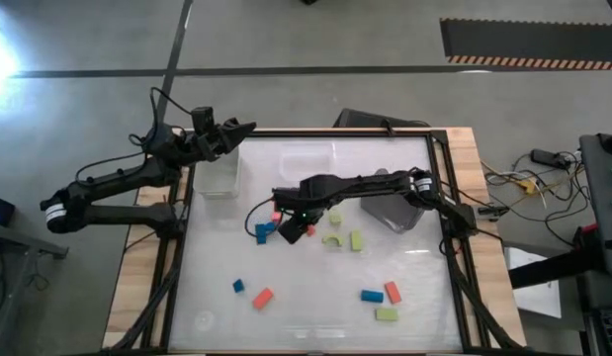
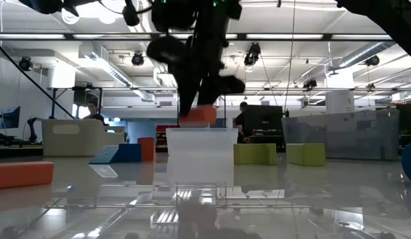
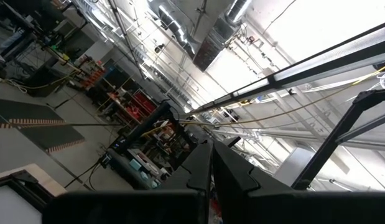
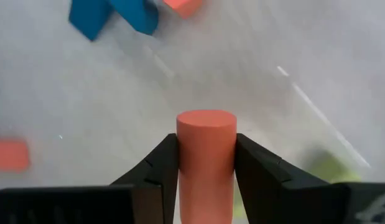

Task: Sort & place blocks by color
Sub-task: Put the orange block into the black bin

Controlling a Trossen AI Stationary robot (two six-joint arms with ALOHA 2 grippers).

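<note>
While your right gripper (image 4: 206, 163) pinches a red-orange cylindrical block (image 4: 206, 155) above the white table (image 1: 315, 297) near its middle, two blue blocks (image 4: 114, 15) lie just beyond and a green arch block (image 1: 332, 239) sits close beside. You have bare tabletop toward the near edge. Your left gripper (image 3: 211, 174) waits pressed together by the clear plastic bin (image 1: 217, 173), aimed off the table. Its wrist camera sees ceiling and the room around.

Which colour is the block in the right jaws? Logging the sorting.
Red-orange block; the right wrist view shows it best.
</note>
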